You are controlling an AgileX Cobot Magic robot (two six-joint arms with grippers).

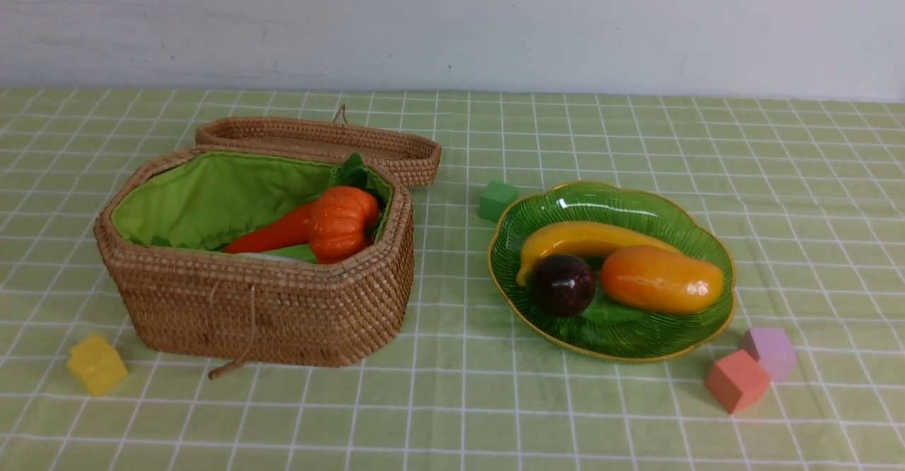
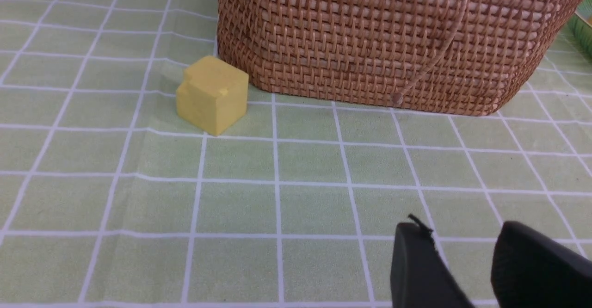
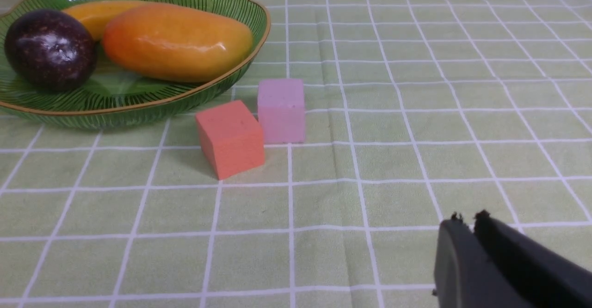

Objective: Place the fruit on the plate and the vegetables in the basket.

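Banana (image 1: pixel 576 240), mangosteen (image 1: pixel 563 284), mango (image 1: pixel 662 279) on green plate (image 1: pixel 640 342). Pumpkin (image 1: pixel 342 222), carrot (image 1: pixel 274 235) inside open rattan basket (image 1: pixel 261 308); other contents mostly hidden. Left gripper (image 2: pixel 462 252) parted, empty, above tablecloth near yellow cube (image 2: pixel 212 95). Right gripper (image 3: pixel 468 222) pinched together, holding nothing, near orange cube (image 3: pixel 230 138), pink cube (image 3: pixel 281 110).

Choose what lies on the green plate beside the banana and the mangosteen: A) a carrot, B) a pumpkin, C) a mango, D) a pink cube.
C: the orange-yellow mango rests on the plate with the banana and mangosteen.
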